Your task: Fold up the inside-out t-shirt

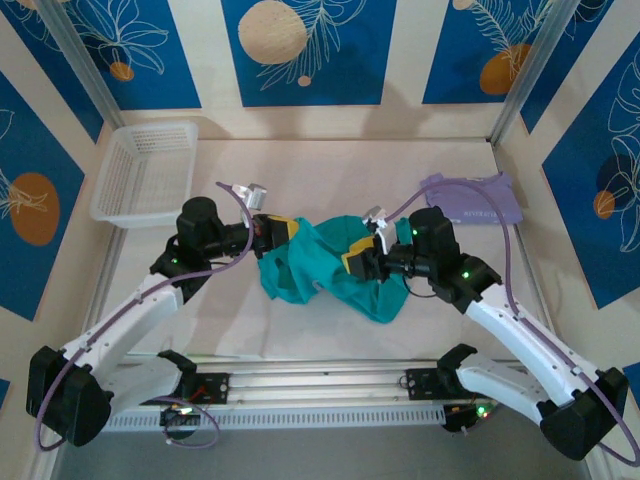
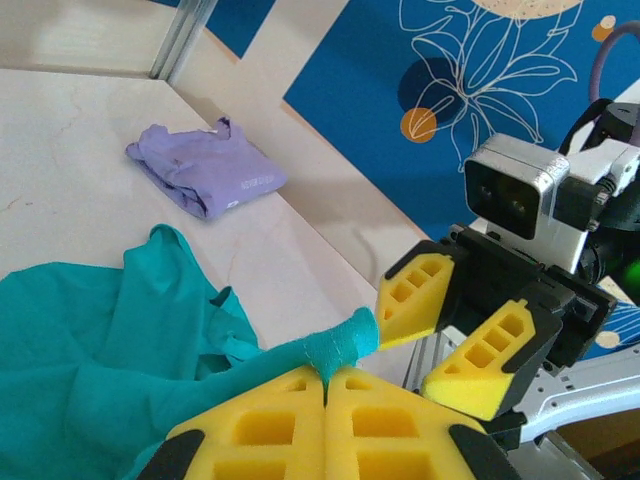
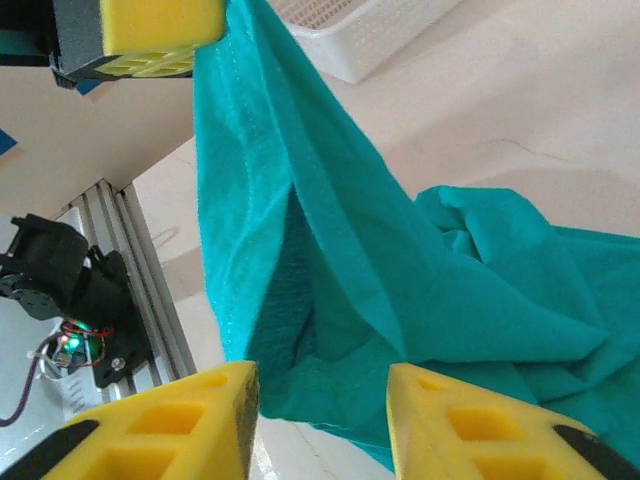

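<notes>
The teal t-shirt (image 1: 322,272) lies crumpled in the middle of the table between both grippers. My left gripper (image 2: 327,378) is shut on a hemmed edge of the t-shirt (image 2: 90,340), and a short tongue of cloth sticks out above its yellow pads. This gripper holds the edge lifted off the table, left of the heap (image 1: 283,232). My right gripper (image 3: 322,380) stands open. The t-shirt (image 3: 330,260) hangs as a taut fold just beyond its fingertips, with no cloth between the pads. In the left wrist view the right gripper (image 2: 455,330) is close by, its jaws apart.
A folded pale lavender shirt (image 1: 475,198) lies at the back right near the wall. A white mesh basket (image 1: 145,170) stands at the back left. The aluminium rail (image 1: 320,385) runs along the near edge between the arm bases.
</notes>
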`<state>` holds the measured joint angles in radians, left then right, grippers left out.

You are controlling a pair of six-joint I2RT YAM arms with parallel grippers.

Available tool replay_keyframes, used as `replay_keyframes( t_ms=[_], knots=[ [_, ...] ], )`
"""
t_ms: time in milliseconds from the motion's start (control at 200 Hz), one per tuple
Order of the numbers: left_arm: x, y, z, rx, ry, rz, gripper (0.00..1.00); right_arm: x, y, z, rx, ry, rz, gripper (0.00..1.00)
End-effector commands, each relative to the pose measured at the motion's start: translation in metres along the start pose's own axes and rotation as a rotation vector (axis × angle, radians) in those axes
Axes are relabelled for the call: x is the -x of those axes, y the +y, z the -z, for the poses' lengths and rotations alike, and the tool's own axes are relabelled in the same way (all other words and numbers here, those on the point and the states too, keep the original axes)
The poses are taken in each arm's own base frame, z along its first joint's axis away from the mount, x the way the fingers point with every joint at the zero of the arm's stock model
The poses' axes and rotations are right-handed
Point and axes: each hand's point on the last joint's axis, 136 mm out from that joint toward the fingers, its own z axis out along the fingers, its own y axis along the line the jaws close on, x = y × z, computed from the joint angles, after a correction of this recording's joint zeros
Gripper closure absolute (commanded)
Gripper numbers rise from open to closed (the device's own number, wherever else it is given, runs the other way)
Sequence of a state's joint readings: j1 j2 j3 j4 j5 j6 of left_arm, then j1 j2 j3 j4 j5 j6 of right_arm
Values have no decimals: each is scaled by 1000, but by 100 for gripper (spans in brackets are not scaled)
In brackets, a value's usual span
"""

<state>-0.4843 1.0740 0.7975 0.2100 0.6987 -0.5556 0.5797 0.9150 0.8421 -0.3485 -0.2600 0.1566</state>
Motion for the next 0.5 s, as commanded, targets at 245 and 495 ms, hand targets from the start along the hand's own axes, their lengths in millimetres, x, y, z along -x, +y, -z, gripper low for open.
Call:
replay_keyframes(
  t_ms=[245,495],
  knots=[
    [13,-8,5,-22,-45,-24,100,-11,12,-1,78,-24,-181,40],
    [13,-8,4,-20,-48,-19,100,-18,5,-11,48,-68,-309,31]
  ],
)
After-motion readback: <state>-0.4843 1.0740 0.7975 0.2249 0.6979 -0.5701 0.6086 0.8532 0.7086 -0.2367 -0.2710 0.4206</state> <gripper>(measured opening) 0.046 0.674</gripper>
